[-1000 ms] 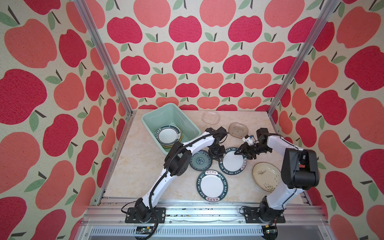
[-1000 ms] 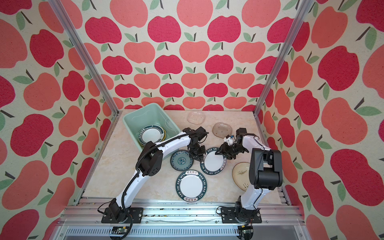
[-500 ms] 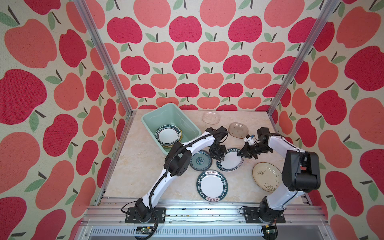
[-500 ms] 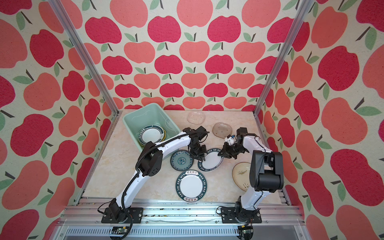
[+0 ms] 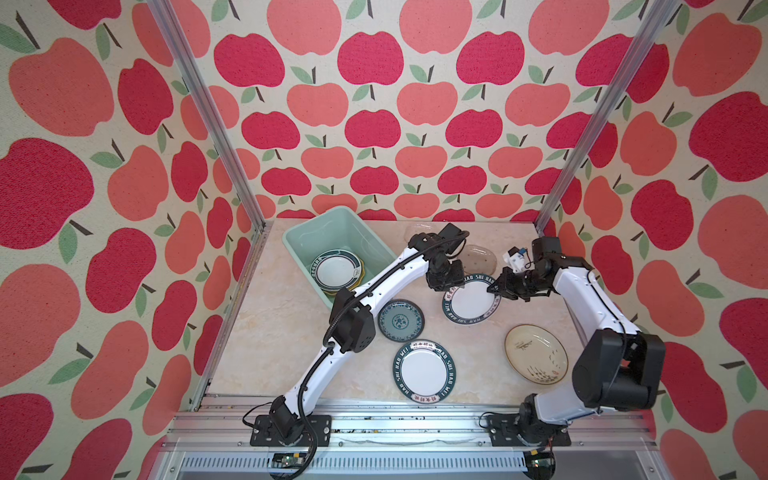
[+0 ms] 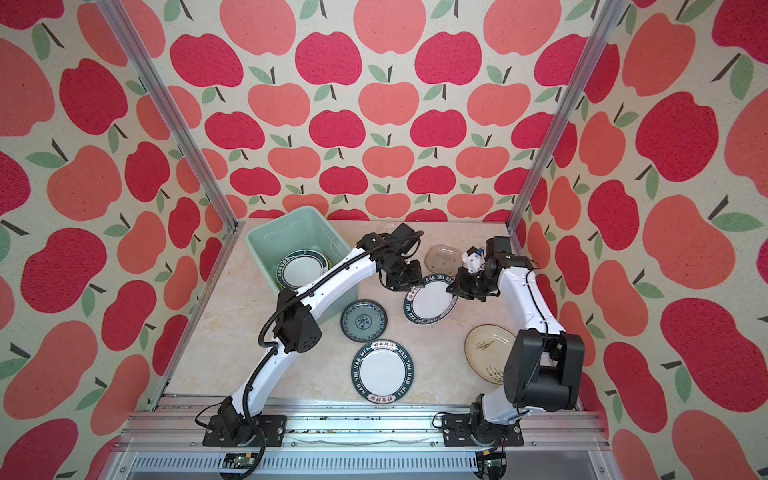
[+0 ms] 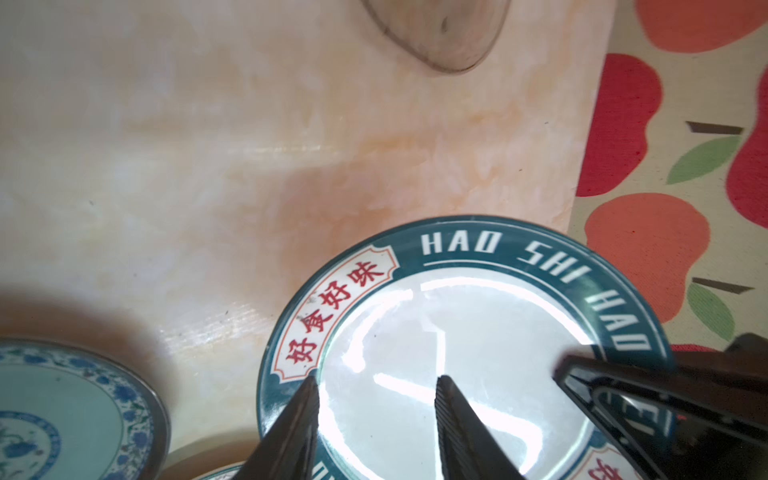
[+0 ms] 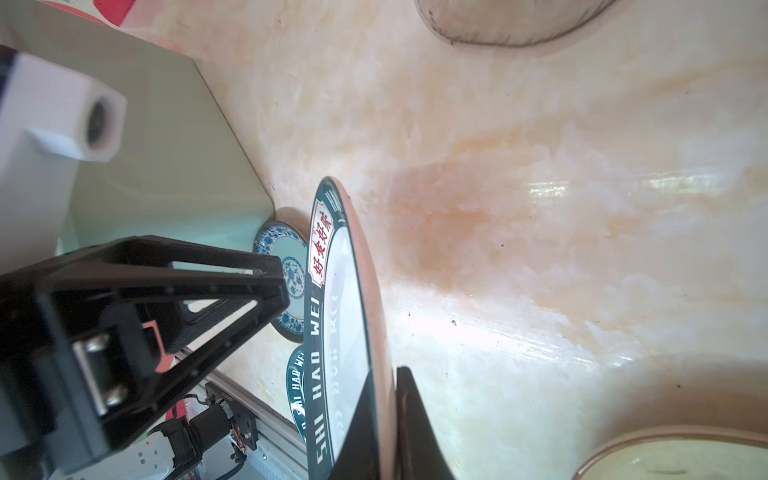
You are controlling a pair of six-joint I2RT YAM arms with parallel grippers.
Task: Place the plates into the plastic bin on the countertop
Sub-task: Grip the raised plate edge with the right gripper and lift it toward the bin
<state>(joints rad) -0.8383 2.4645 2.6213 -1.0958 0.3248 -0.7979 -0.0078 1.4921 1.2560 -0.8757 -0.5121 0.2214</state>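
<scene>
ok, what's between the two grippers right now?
The white lettered plate, in both top views: right gripper pinches its rim, left gripper open at the opposite rim.

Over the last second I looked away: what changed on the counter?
The right claw closed on the lettered plate's rim, lifting that edge; the left claw let go of it. The other plates and the bin stayed put.

Overhead pair; wrists seemingly near plate
</scene>
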